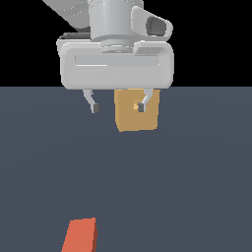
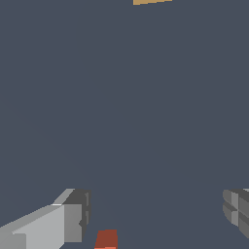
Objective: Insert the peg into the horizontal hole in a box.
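The orange-red peg (image 1: 80,235) lies on the dark floor at the near edge of the exterior view, cut off by the frame. The tan box (image 1: 138,117) stands farther back, and its small square hole (image 1: 136,106) shows in the face turned to the camera. My gripper (image 1: 118,107) hangs open above the floor, in front of the box's upper part, with nothing between its fingers (image 1: 95,107). In the wrist view the gripper (image 2: 158,214) is spread wide, a sliver of the peg (image 2: 106,239) shows near one finger (image 2: 73,219), and a strip of the box (image 2: 151,1) shows at the far edge.
A flat dark grey-blue floor (image 1: 197,172) runs under everything, with black background behind it. No other objects are in view.
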